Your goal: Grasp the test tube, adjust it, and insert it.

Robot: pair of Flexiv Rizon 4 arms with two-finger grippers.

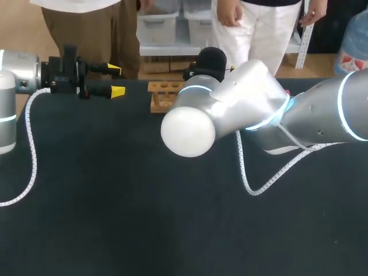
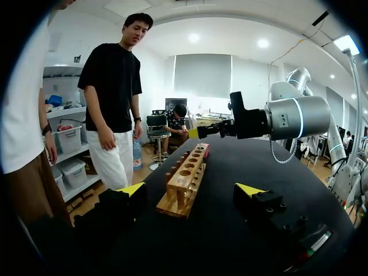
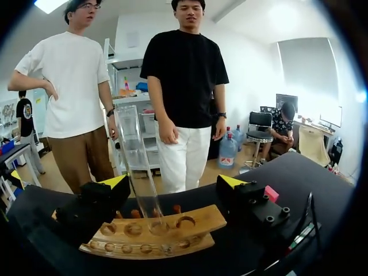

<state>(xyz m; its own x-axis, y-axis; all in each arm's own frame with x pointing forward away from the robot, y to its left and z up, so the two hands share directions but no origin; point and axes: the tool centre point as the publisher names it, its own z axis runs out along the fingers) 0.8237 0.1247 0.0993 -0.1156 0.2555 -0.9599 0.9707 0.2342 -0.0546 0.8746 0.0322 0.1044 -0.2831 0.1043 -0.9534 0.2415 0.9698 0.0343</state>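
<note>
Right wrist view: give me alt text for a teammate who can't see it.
A clear test tube stands tilted in a hole of the wooden rack, between the fingers of the open right gripper.

The rack (image 1: 163,96) stands on the tabletop (image 1: 115,201) near its far edge, about midway across. The left end effector (image 1: 117,80) hangs just left of it, fingers apart, pointing along its length. The right arm (image 1: 322,115) comes in from the right, past the middle. Its end effector (image 3: 172,183) faces the rack's long side with fingers spread. Between them the test tube (image 3: 138,155) stands tilted, its foot seemingly in a hole of the rack.
</note>
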